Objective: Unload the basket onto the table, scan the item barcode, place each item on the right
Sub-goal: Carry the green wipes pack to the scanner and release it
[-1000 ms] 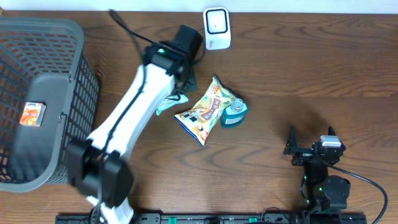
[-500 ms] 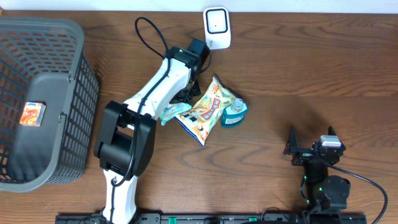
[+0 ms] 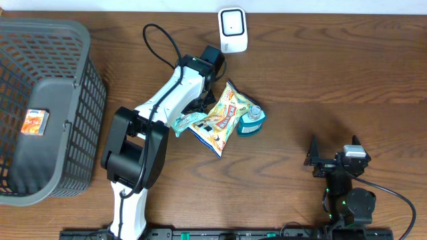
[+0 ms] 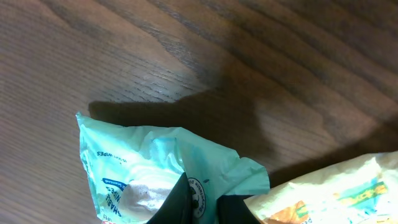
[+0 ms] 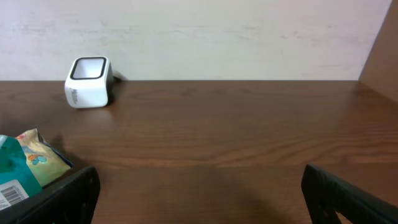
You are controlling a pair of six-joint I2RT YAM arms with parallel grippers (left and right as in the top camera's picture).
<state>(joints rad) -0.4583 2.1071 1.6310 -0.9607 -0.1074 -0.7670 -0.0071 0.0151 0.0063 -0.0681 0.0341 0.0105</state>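
My left gripper (image 4: 204, 210) is shut on a mint-green wipes packet (image 4: 146, 168), pinching a fold of it between the two black fingers (image 4: 177, 202). Overhead, that packet (image 3: 181, 121) hangs under the white left arm, just left of a yellow snack bag (image 3: 220, 119). The white barcode scanner (image 3: 233, 30) stands at the table's far edge, beyond the arm, and also shows in the right wrist view as the scanner (image 5: 88, 81). My right gripper (image 3: 332, 160) rests near the front right, open and empty (image 5: 199, 196).
A teal container (image 3: 251, 120) lies against the snack bag's right side. A dark mesh basket (image 3: 67, 40) fills the left of the table, with a small orange card (image 3: 35, 122) inside. The left arm's black cable (image 3: 157, 40) loops toward the back.
The left arm has lowered, its elbow now low at the front. The gripper stays shut on the wipes packet, which has shifted slightly toward the front. The right arm is still.
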